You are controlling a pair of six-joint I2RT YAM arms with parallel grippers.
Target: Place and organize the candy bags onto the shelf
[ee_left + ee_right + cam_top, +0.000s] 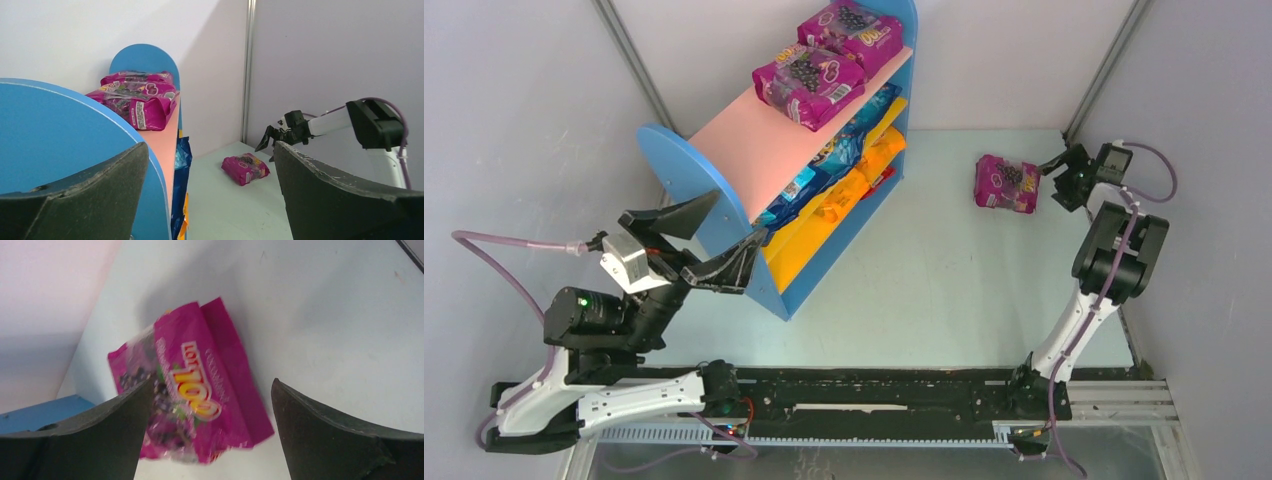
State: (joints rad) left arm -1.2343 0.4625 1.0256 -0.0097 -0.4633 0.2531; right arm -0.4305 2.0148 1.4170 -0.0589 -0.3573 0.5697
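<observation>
Magenta glossy candy bag (pixel 1006 183) is seen lying at three o'clock from the blue-sided three-tier shelf (pixel 674 165). The right gripper (pixel 1056 182) is held spread beside it, and the left gripper (pixel 707 240) is spread at the shelf's side.

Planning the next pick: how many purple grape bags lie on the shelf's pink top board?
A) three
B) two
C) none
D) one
B: a near purple bag and a far purple bag lie on the pink top board. The third purple bag is on the table, beside the open right tool.
</observation>
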